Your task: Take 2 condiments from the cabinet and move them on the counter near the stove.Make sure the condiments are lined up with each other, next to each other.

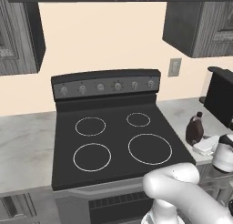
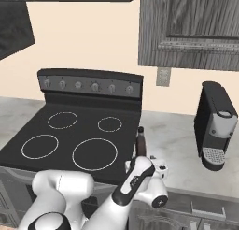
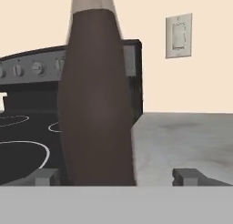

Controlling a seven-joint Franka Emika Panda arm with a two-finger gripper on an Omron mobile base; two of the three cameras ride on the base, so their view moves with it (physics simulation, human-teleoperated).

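Bottle risk is the main concern at this moment: the dark brown bottle (image 3: pixel 96 104) stands upright on the counter (image 3: pixel 191 141) right in front of the gripper (image 3: pixel 116 176), between its two finger tips, which sit wide apart with a clear gap on each side of the glass and grip nothing. Seen from the left base view, the bottle (image 1: pixel 195 129) rests just beyond the white hand, close to the right-hand edge of the stove (image 1: pixel 113 141); in the right base view its cap, neck and much of its brown body rise above the wrist of the gripper (image 2: pixel 156 170). Because the bottle is so near the open fingers, a withdrawal that drifts sideways, or a wrist turn before the hand is clear, could probably clip the belly and tip it onto the glass cooktop to the gripper's left. Beyond the gripper and off to its right stands a tall black coffee machine (image 2: pixel 215 126), and a wide swing that way might strike it. The second, smaller condiment cannot be made out here, so the pair is judged not yet lined up; setting it beside this one will likely call for a careful approach, since a nudge would spoil the row. The cabinet (image 2: pixel 191 28) hangs above and beyond the gripper, with its door seeming shut.
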